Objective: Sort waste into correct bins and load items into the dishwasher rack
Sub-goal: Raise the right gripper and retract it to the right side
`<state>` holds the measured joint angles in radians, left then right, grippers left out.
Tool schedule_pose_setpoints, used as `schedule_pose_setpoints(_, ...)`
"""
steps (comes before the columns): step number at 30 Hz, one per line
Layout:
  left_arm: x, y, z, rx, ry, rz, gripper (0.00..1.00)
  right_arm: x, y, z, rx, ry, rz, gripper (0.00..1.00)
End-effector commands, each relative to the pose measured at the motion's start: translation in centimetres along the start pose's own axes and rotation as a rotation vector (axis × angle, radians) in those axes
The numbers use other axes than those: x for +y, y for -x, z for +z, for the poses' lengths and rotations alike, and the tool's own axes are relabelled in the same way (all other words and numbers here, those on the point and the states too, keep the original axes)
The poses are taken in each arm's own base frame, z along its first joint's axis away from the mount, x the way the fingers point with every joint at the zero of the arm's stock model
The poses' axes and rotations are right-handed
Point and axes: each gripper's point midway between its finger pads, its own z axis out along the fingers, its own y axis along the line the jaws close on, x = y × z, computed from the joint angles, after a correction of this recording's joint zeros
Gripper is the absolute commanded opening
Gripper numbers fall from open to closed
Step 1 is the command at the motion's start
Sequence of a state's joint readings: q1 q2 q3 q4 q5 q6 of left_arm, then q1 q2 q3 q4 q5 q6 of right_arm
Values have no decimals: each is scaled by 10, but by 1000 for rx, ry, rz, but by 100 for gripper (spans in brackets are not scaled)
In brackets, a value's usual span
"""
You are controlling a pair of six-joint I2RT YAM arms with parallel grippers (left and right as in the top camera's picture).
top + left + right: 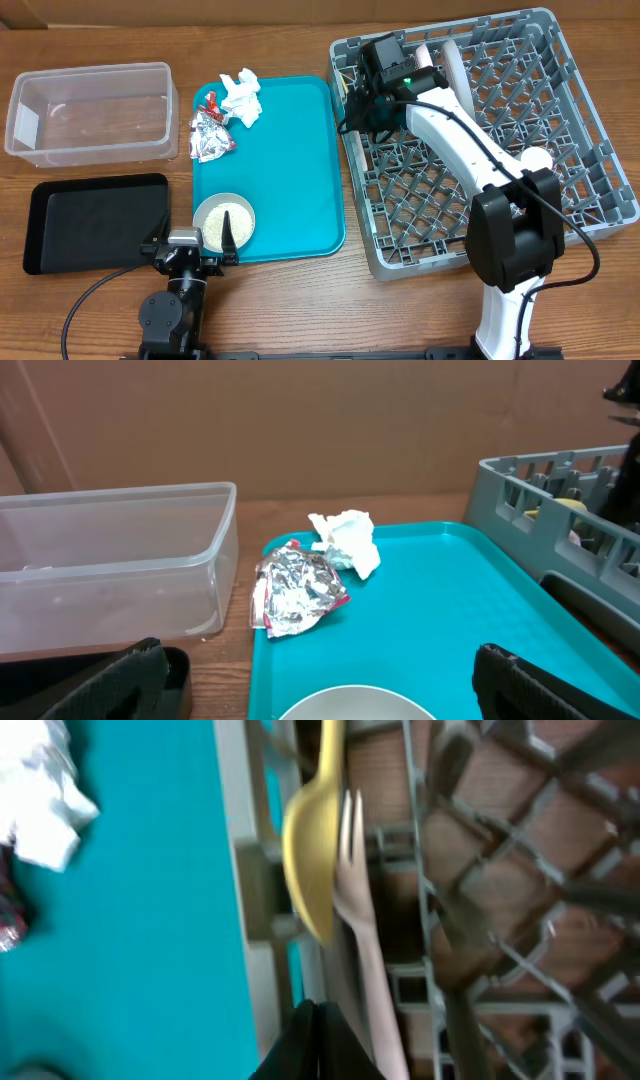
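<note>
The right gripper hangs over the far left corner of the dishwasher rack. Its wrist view shows one dark finger with the handle of a white fork running close alongside, but I cannot tell whether the jaws pinch that handle or stand slack. The fork's tines lie against a yellow spoon, both just inside the rack's left wall. To do this well, I judge the fork should go down straight between the pegs, along the wall, and be let go only once it rests on the lattice. The floor is open enough to swallow a thin handle, and a sideways pull could drag the spoon out toward the teal tray. An upright white plate stands further right in the rack. At the tray's near edge the left gripper waits with fingers spread wide, just short of the small pale bowl of grains. The crumpled napkin and foil wrapper lie at the tray's far left. The clear tub and black tray sit left of it on the wooden table, with a brown board wall behind.
</note>
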<state>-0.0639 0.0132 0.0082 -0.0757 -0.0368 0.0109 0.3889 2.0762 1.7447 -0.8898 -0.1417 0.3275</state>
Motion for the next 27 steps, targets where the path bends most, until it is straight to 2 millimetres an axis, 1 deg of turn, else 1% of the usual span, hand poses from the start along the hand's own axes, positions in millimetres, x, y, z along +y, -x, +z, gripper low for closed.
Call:
schedule_pose_setpoints(1, 0, -1, 0, 0, -2, 9, 100, 23, 17, -56, -101, 46, -76, 4)
schedule_pose_setpoints(3, 0, -1, 0, 0, -2, 9, 100, 30, 19, -90, -153, 67, -86, 4)
schedule_pose_setpoints(5, 0, -1, 0, 0, -2, 9, 100, 38, 22, -131, -227, 95, -107, 4)
schedule_pose_setpoints(7, 0, -1, 0, 0, -2, 9, 100, 46, 24, -178, -325, 125, -138, 4)
schedule_pose_setpoints(9, 0, -1, 0, 0, -2, 9, 100, 44, 25, -228, -438, 125, -139, 4)
schedule_pose_setpoints(11, 0, -1, 0, 0, -2, 9, 100, 31, 24, -276, -555, 88, -118, 4)
schedule_pose_setpoints(12, 0, -1, 0, 0, -2, 9, 100, 21, 23, -298, -611, 61, -100, 5)
schedule_pose_setpoints(13, 0, -1, 0, 0, -2, 9, 100, 10, 19, -320, -662, 33, -79, 8)
schedule_pose_setpoints(15, 0, -1, 0, 0, -2, 9, 100, -12, 10, -357, -745, -10, -35, 21)
schedule_pose_setpoints(16, 0, -1, 0, 0, -2, 9, 100, -22, 4, -373, -779, -29, -13, 33)
schedule_pose_setpoints(18, 0, -1, 0, 0, -2, 9, 100, -42, -9, -399, -831, -63, 31, 55)
schedule_pose_setpoints(19, 0, -1, 0, 0, -2, 9, 100, -54, -16, -413, -859, -82, 60, 71)
schedule_pose_setpoints(21, 0, -1, 0, -1, -2, 9, 100, -67, -25, -426, -887, -108, 99, 86)
schedule_pose_setpoints(23, 0, 5, 0, -24, -2, 7, 100, -78, -32, -433, -899, -134, 127, 100)
schedule_pose_setpoints(25, 0, 5, 0, -25, -2, 7, 100, -84, -36, -434, -893, -151, 143, 100)
schedule_pose_setpoints(27, 0, 4, 0, -19, -3, 8, 100, -87, -39, -431, -875, -158, 148, 100)
